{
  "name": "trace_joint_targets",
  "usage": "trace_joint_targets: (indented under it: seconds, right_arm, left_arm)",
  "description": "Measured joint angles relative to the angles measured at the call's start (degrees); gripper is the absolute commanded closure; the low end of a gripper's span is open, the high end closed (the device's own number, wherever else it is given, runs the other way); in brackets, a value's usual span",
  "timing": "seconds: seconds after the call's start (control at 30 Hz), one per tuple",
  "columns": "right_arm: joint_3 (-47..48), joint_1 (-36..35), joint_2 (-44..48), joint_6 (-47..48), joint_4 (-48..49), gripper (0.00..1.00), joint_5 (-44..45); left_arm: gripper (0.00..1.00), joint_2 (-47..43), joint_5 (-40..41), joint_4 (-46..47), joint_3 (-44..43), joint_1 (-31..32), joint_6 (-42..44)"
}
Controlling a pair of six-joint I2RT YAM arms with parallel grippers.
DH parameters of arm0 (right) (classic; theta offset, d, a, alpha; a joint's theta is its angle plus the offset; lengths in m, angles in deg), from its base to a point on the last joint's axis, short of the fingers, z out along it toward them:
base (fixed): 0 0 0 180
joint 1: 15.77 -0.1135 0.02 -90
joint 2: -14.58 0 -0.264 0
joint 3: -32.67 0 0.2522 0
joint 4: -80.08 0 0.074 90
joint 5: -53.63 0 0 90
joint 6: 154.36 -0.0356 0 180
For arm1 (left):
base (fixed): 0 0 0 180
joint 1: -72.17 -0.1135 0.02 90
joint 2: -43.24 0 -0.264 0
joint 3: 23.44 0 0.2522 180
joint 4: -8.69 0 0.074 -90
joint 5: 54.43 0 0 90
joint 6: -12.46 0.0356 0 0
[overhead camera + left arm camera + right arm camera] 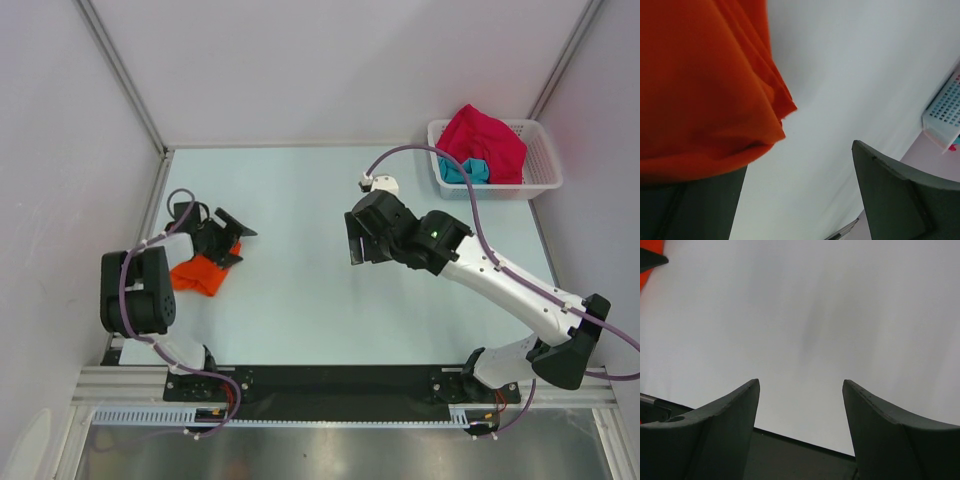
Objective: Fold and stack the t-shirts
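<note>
Pale counter [300, 300], plain white walls [350, 60]
Orange t-shirt [197, 275] bunched far left, right by the spread-open left pincer [228, 237]. Right pincer [356, 245] gapes mid-counter. Crimson t-shirt [485, 140] and teal t-shirt [466, 172] sit in the back-right basket [545, 165].

T-shirt [197, 276] L; basket [545, 165] far R.

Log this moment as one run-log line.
left gripper: open, at bunched orange t-shirt | right gripper: open, empty, mid-table | crimson t-shirt and teal t-shirt: in basket
</note>
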Motion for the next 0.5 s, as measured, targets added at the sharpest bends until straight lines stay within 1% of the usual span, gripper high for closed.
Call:
trace_joint_targets:
  seconds: [0.3,0.5]
  right_arm:
    - [0.00,0.37,0.00,0.02,0.11,0.27,-0.24]
    - [0.00,0.35,-0.07,0.00,0.59,0.27,-0.76]
  left_arm:
    - [0.10,-1.53,-0.92,-3.30,0.90,-11.63,2.12]
    - [0.10,-4.07,0.33,-6.64,2.10,-16.83,4.11]
